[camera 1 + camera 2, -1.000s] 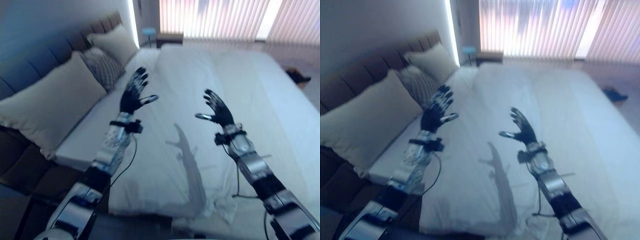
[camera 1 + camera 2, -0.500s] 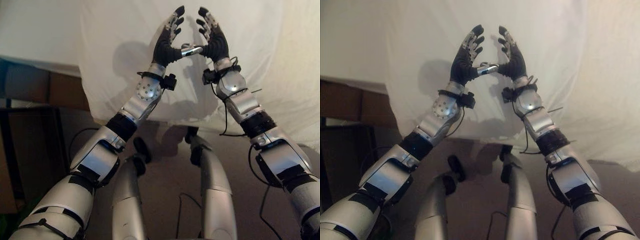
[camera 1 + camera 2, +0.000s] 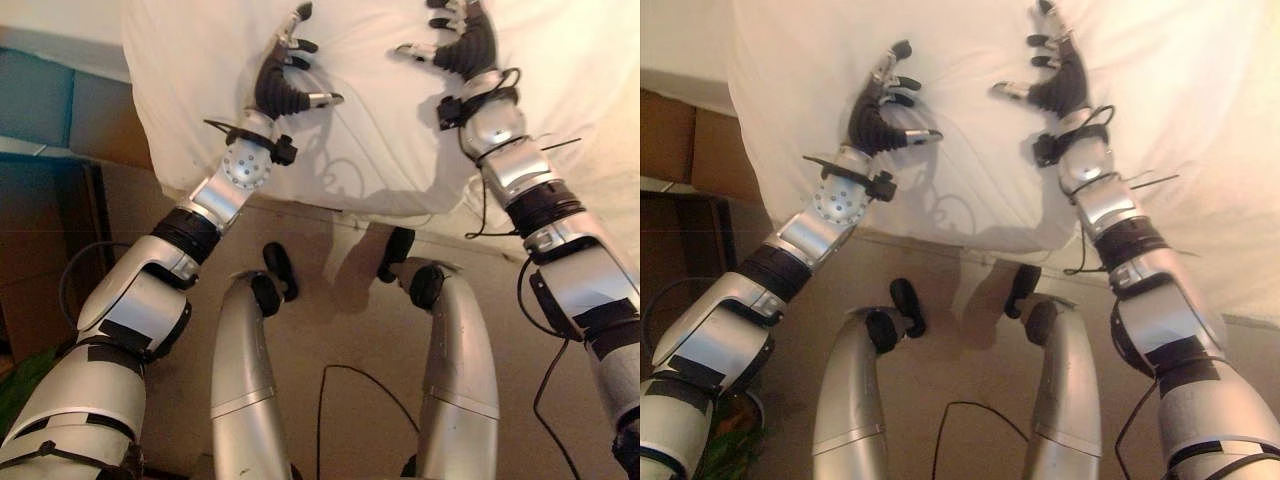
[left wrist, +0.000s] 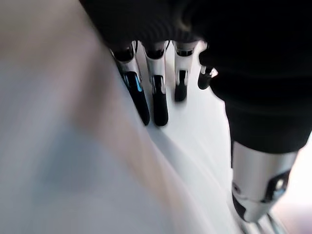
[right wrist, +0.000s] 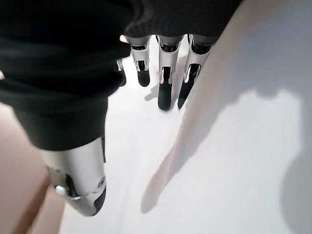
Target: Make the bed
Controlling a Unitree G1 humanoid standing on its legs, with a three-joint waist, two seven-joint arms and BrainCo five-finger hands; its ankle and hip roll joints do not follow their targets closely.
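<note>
Two hands held over the near edge of the white duvet, both spread and holding nothing.

The left hand (image 3: 283, 80) is at 11 o'clock in the head views, fingers loosely fanned and thumb stuck out; the right hand (image 3: 462, 42) is at 1 o'clock, fingers likewise apart, well clear of the left. The white duvet (image 3: 380, 150) covers the bed across the top from 10 to 2 o'clock, its edge hanging over the brown floor (image 3: 340, 320). Each wrist view shows straight fingers (image 4: 158, 97) above pale cloth.
</note>
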